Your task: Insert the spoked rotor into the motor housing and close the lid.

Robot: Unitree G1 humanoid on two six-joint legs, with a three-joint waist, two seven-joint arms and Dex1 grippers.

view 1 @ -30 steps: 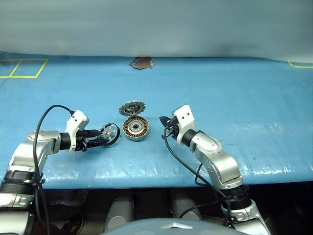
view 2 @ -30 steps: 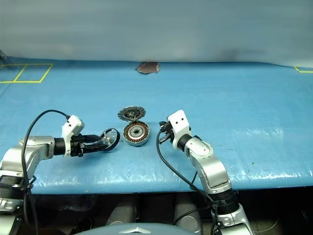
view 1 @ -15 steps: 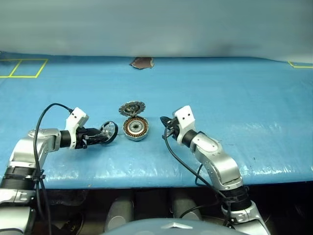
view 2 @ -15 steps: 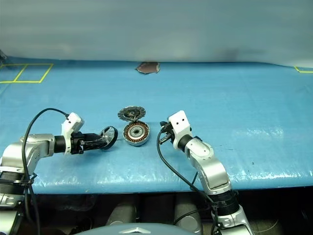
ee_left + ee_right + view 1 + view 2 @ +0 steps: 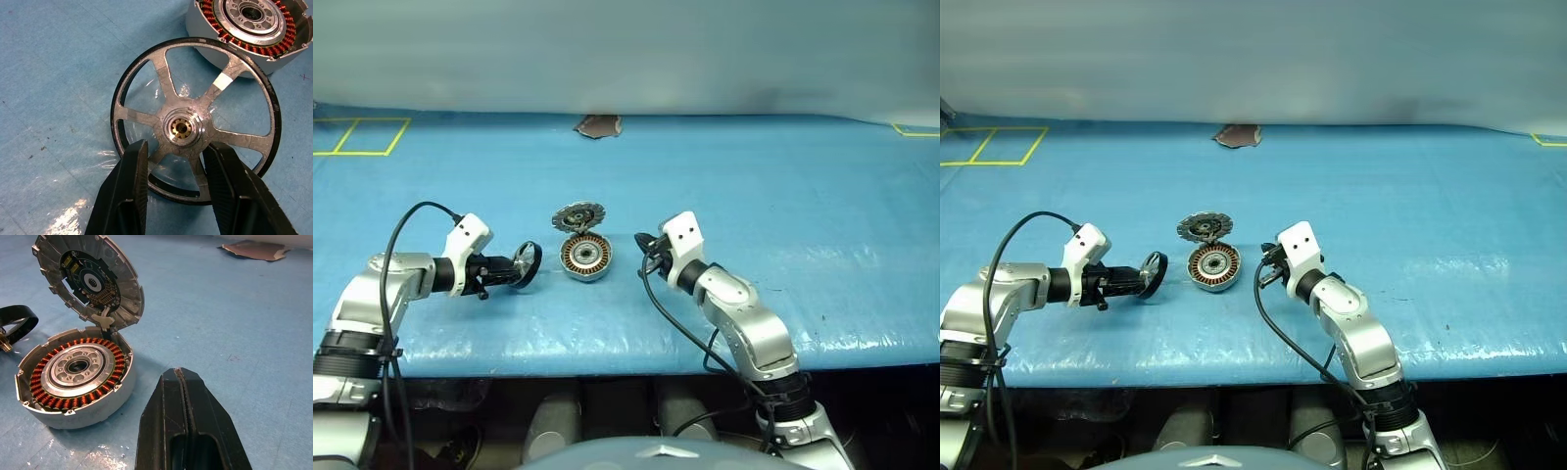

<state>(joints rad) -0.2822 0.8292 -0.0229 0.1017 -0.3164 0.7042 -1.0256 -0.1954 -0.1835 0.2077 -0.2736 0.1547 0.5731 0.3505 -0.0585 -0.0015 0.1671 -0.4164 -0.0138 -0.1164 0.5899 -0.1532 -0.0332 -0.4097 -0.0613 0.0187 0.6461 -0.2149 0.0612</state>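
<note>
Spoked rotor (image 5: 194, 122): stands on edge on the blue bench (image 5: 783, 196), just left of the motor housing (image 5: 583, 256), near it but whether they touch cannot be told. Dark rim, silver spokes, brass-coloured hub.

Left end effector (image 5: 176, 161): two black fingers (image 5: 128, 186) straddle the rotor's lower spokes, one either side of the hub, pinching the rotor.

Motor housing: sits flat on the bench, open, copper-brown windings ringing a central metal bearing. The lid (image 5: 90, 281) stands tilted up from the housing's far edge, joined there by a hinge, inner face with a dark board turned toward the robot.

Right end effector (image 5: 188, 428): fingers pressed together, nothing between them, hovering just right of the housing, apart from it.

Brown scrap (image 5: 597, 124) lies at the bench's far edge. Yellow tape lines (image 5: 357, 137) mark the far left corner.
</note>
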